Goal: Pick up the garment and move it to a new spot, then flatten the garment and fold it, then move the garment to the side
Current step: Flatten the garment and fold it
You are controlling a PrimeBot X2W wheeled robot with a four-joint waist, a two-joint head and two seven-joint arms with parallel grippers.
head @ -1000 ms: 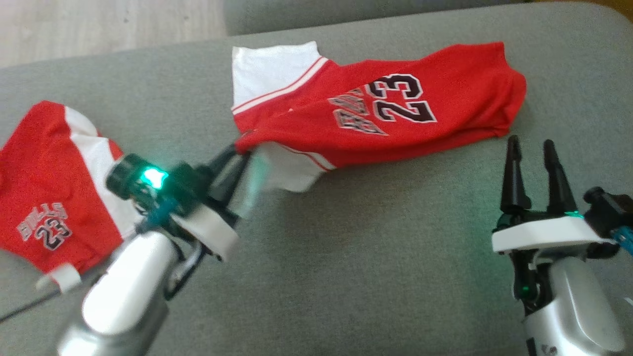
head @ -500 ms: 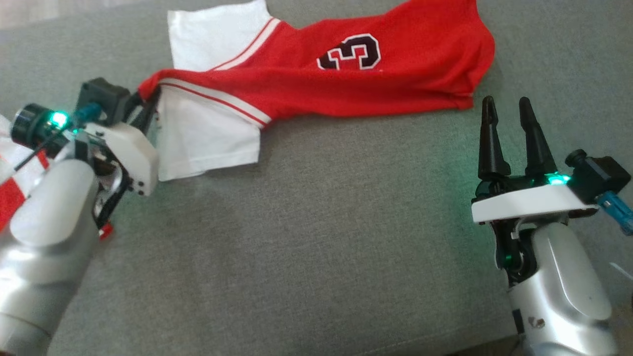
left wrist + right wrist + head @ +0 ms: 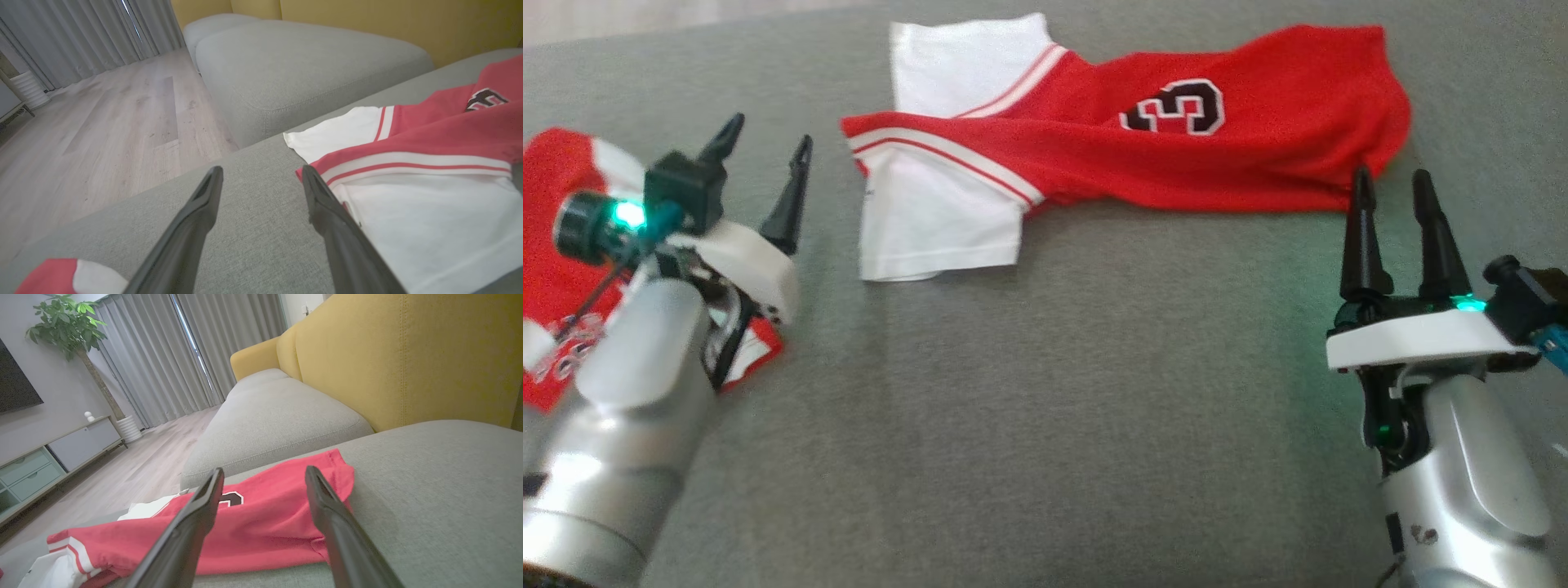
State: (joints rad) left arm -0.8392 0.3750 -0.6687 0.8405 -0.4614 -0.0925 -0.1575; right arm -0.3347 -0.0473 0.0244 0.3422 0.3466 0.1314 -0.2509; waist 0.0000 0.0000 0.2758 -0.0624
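Head view: grey sofa cushion (image 3: 1045, 392) spans the frame.

Jersey (image 3: 1176, 155), red with white sleeves and striped trim, lies along the far side of the cushion, long axis left to right. It is folded or bunched lengthwise, so the fold covers part of the black number and one digit (image 3: 1176, 106) shows. One white sleeve lies toward the near side at the left end; the other points far. Fabric is creased, not flat.

Second red-and-white garment (image 3: 556, 171) lies at the far left, partly under the left forearm, well apart from the jersey.

Left gripper (image 3: 770, 133): fingers spread wide, nothing between them. Tips sit just left of the jersey's left edge, with bare grey between. In the left wrist view one finger overlaps the striped corner; contact cannot be told.

Right gripper (image 3: 1391, 175): fingers spread, empty, tips at the jersey's near right edge. Touching or hovering: cannot tell. In the right wrist view red fabric lies beyond and between the fingers.

Left wrist view, background: a second grey cushion (image 3: 306, 77), wood floor (image 3: 102, 134).
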